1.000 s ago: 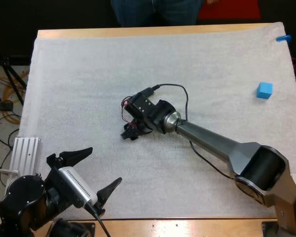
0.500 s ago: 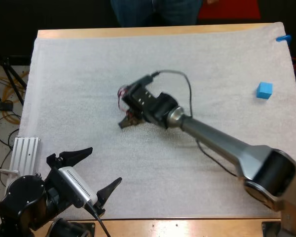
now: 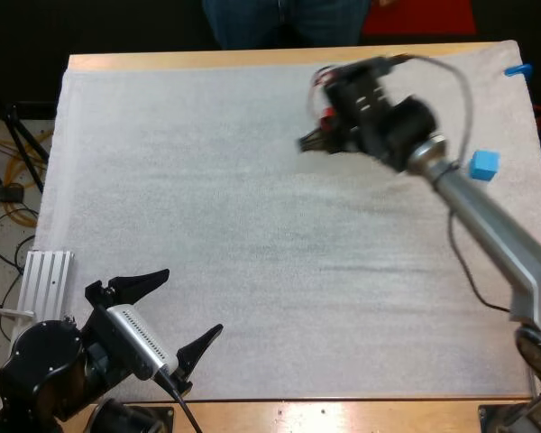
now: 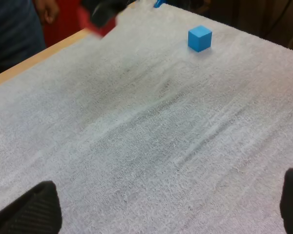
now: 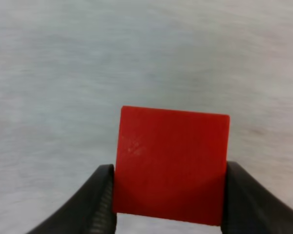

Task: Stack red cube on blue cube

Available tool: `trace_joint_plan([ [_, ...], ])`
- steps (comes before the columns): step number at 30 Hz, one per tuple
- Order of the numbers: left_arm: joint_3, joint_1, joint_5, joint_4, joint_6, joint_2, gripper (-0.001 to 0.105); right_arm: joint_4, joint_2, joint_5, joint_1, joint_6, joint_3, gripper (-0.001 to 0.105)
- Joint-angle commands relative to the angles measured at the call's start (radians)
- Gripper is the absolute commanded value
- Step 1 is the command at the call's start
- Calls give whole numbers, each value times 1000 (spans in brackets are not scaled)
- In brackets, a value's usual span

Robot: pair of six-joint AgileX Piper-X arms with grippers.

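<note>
The red cube (image 5: 171,165) hangs above the white mat, pressed from both sides by the black fingers of my right gripper (image 5: 168,202). In the high view my right gripper (image 3: 312,142) is over the far middle of the mat, well left of the blue cube (image 3: 483,164). The blue cube (image 4: 199,38) rests alone on the mat near the right edge. From the left wrist view the red cube (image 4: 100,22) is a blur at the far side. My left gripper (image 3: 182,311) sits at the near left corner, fingers wide apart and holding nothing.
A person (image 3: 284,23) in jeans stands beyond the far edge of the table. A ribbed metal block (image 3: 47,280) lies off the mat's near left edge. The white mat (image 3: 207,180) spreads wide between the two grippers.
My right arm has swung from the middle of the mat up and to the far right, carrying the red cube toward the blue cube. The left arm has not moved.
</note>
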Motion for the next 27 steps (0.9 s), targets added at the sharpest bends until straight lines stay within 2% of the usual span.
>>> trace_joint_plan([
  [1, -5, -5, -1, -4, -1, 3, 87, 27, -23, 13, -38, -9, -9, 0],
  [18, -5, -5, -1, -4, -1, 3, 87, 139, -38, 9, -455, 8, -9, 0],
  [23, -5, -5, -1, -4, -1, 3, 87, 136, -38, 4, -526, 11, 5, 0],
  [27, -5, -5, -1, -4, -1, 3, 87, 124, -38, -22, -568, 12, 72, 0],
])
